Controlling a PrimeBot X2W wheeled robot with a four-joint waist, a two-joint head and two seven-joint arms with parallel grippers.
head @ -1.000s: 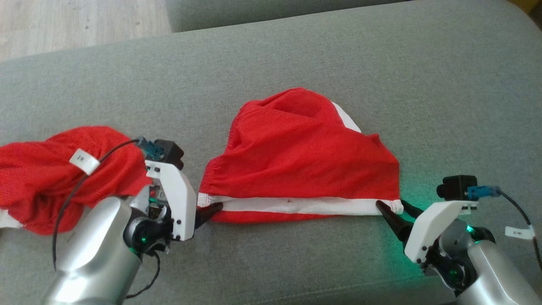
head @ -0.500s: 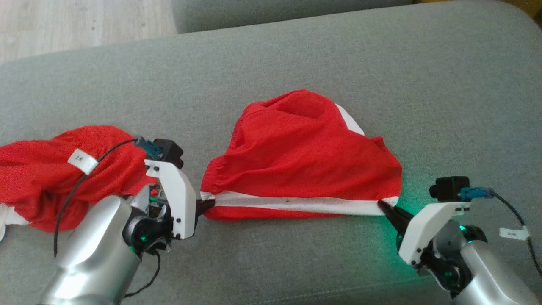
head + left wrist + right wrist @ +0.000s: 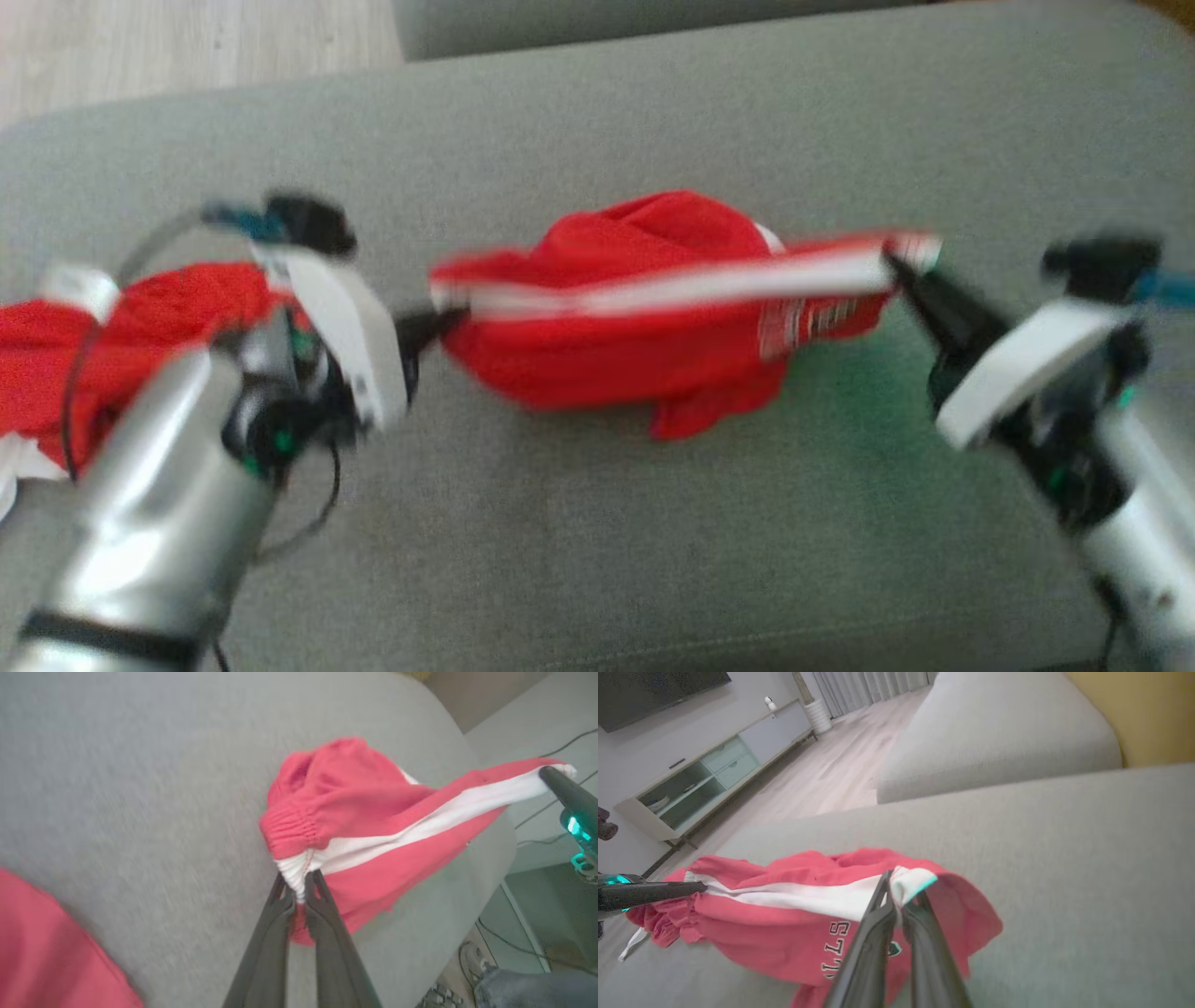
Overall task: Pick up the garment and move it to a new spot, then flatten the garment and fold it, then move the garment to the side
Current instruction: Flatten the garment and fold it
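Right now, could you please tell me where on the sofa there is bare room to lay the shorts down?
The seat cushion is bare in front of the held shorts, between the left hand and right hand, and behind them up to the far cushion. The left end is crowded by a second red garment.

Left forearm and right forearm: rounded silver tubes. White angular bracket at each wrist, black camera box atop, teal plug, thin black cable with white tag. Green wrist lamps. Left claw, right claw: long dark tapering fingers.
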